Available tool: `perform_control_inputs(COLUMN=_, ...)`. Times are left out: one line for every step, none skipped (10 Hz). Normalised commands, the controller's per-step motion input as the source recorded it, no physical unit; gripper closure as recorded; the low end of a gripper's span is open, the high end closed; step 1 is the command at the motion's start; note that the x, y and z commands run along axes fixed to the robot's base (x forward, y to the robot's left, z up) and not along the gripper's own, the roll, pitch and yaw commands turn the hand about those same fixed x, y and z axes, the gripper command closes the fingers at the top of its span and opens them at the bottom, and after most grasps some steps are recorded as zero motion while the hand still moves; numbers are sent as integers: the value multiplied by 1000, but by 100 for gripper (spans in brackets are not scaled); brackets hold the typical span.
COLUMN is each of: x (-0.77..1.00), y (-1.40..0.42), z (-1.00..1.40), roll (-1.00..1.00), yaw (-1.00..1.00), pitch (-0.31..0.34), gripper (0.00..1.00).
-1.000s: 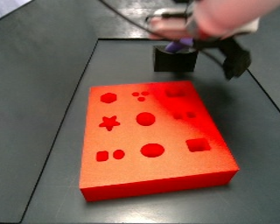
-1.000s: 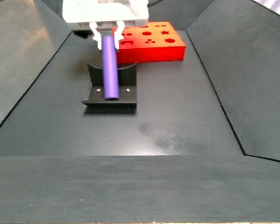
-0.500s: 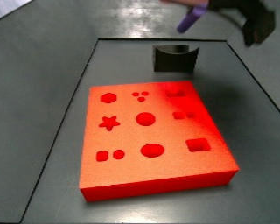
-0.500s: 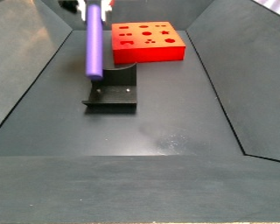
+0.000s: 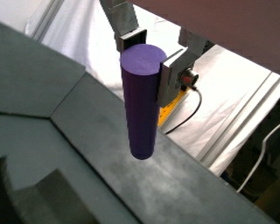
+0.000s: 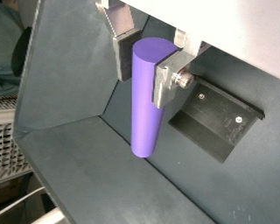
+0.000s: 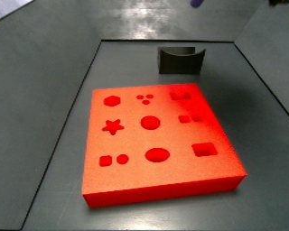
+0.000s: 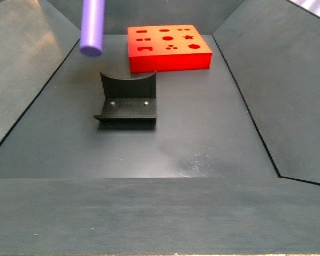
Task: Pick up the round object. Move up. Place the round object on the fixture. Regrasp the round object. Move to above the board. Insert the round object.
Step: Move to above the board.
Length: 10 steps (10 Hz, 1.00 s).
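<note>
You see the round object (image 5: 140,101) in a plain, smooth purple, unpatterned. The pincer (image 6: 146,45) clamping its upper end, high above the surface, has flat silver plates with dark pads. The board (image 7: 155,143) is bright red-orange, its cut-outs a deeper red. The fixture (image 8: 127,100) is dark grey-black. The surface (image 8: 190,150) is matte dark grey.

Dark grey floor (image 8: 190,140) with sloped side walls (image 8: 276,70).

Open floor separates fixture (image 8: 127,102) from board (image 8: 170,49).
</note>
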Motion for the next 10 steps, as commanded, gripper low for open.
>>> perform_control_inputs(x=41, y=-8, z=125, roll=-13, yaw=83, pitch=216, gripper=100)
perform_control_inputs(x=48, y=-11, z=51, roll=-3, yaw=124, pitch=207, gripper=100)
perform_control_inputs(x=-838, y=-1000, z=432, roll=-1000, yaw=-22, pitch=54, gripper=100)
perform_control_inputs(x=-853, y=-1000, z=457, roll=-1000, yaw=-18, pitch=37, gripper=100)
perform_control_inputs(x=-911, y=-1000, z=467, roll=-1000, yaw=-13, pitch=11, gripper=100)
perform_control_inputs(x=-936, y=-1000, z=455, roll=-1000, yaw=-15, pitch=1, gripper=100)
perform_control_inputs(x=-939, y=-1000, z=463, roll=-1000, yaw=-16, pitch=-1, gripper=100)
perform_control_inputs(x=-953, y=-1000, z=466, roll=-1000, yaw=-16, pitch=1, gripper=100)
perform_control_inputs(x=-970, y=-1000, z=464, roll=-1000, yaw=-17, pitch=1, gripper=100)
perform_control_inputs(x=-799, y=-780, z=376, roll=-1000, yaw=-15, pitch=-8, gripper=100)
